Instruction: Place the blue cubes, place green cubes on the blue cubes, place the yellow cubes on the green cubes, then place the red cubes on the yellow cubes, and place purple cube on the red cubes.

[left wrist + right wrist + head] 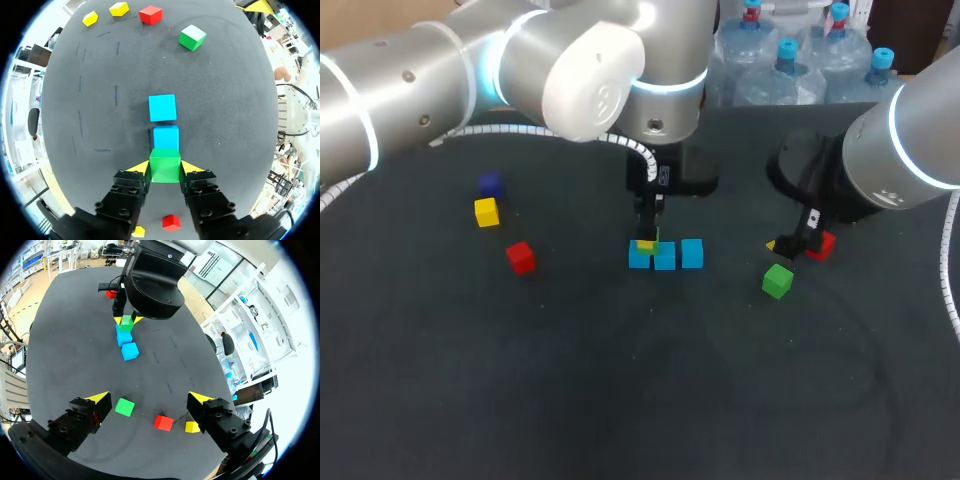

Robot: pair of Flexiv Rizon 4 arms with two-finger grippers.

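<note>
Three blue cubes (665,258) lie in a row at the table's middle. My left gripper (165,168) is shut on a green cube (165,164) only partly over the row's left-end blue cube (639,259), which that cube hides in the left wrist view. I cannot tell whether it rests on the blue cube. Two more blue cubes (165,136) lie ahead of it. My right gripper (150,400) hangs open at the right, above a second green cube (124,406), a red cube (163,422) and a yellow cube (192,426). Its fingers touch none of them.
At the left of the table lie a red cube (521,257), a yellow cube (486,212) and a dark purple cube (490,184). The loose green cube (777,281) sits right of the blue row. The left arm reaches in over the table's back half.
</note>
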